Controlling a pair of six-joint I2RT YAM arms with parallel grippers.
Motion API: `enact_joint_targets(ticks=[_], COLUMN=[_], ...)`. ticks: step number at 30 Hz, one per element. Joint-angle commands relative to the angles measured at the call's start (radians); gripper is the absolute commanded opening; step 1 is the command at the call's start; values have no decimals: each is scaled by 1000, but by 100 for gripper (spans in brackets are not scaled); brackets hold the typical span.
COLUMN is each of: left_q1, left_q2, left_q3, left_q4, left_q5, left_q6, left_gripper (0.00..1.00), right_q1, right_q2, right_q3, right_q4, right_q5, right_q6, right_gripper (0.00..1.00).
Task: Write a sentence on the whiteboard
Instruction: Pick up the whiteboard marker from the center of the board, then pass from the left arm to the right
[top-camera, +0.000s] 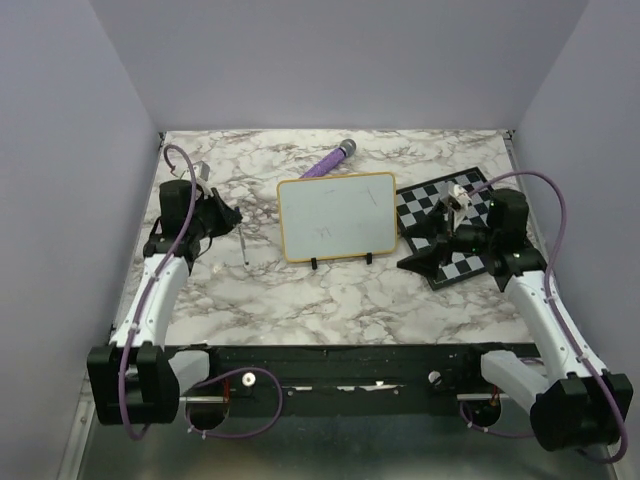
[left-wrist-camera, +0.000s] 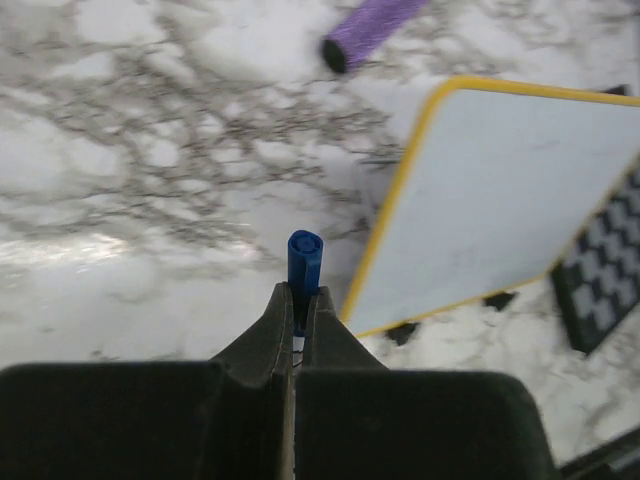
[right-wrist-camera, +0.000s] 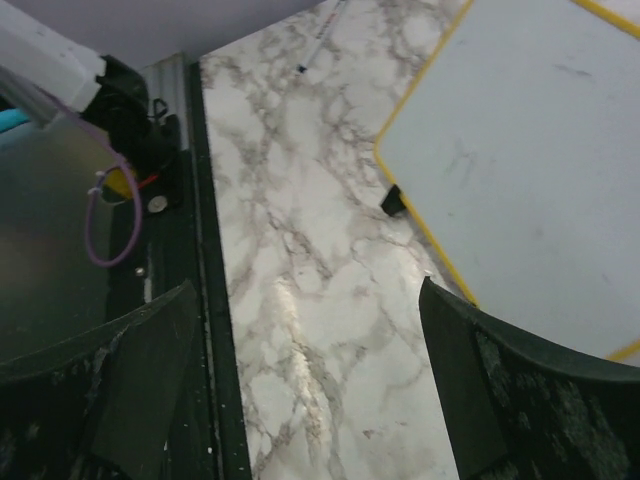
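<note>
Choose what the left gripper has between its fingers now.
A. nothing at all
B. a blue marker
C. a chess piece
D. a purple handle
B. In the left wrist view the left gripper is shut on a blue marker, whose end sticks out beyond the fingertips.

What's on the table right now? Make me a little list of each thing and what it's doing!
left gripper: shut on the blue marker
right gripper: open, nothing between its fingers
whiteboard: yellow frame, middle of the table; no clear words, only faint marks
chessboard: just right of the whiteboard
purple handle: behind the whiteboard, dark tip
table: marble pattern
</note>
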Motion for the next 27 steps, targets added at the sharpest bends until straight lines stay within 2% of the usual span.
enact_joint_targets(ticks=[1, 2, 4, 5, 9, 12, 16, 22, 27], left_q1=[-143, -183, -284, -385, -588, -711, -802, -872, -899], left_q2=[-187, -210, -250, -250, -203, -145, -42, 12, 33], left_q3=[-151, -206, -261, -300, -348, -342, -309, -276, -257], left_q4=[424, 494, 643, 765, 1010, 1119, 1206, 1272, 1282], left_q5=[243, 202, 123, 68, -232, -364, -503, -590, -604], left_q6=[-301, -407, -498, -572, -669, -668, -661, -646, -637], left_gripper=[0, 0, 0, 0, 0, 0, 0, 0, 0], right_q1=[171, 235, 277, 302, 331, 332, 340, 346, 346], right_q2=[36, 42, 77, 96, 163, 182, 197, 232, 271], right_q3=[-23, -19, -10, -5, -5, -20, -37, -28, -8], right_q4=[205, 237, 375, 414, 575, 589, 635, 609, 603], right_q5=[-2, 48, 73, 99, 145, 173, 167, 191, 188], right_q6=[177, 215, 354, 402, 558, 586, 643, 655, 686], right_gripper=[100, 100, 100, 100, 100, 100, 100, 95, 77])
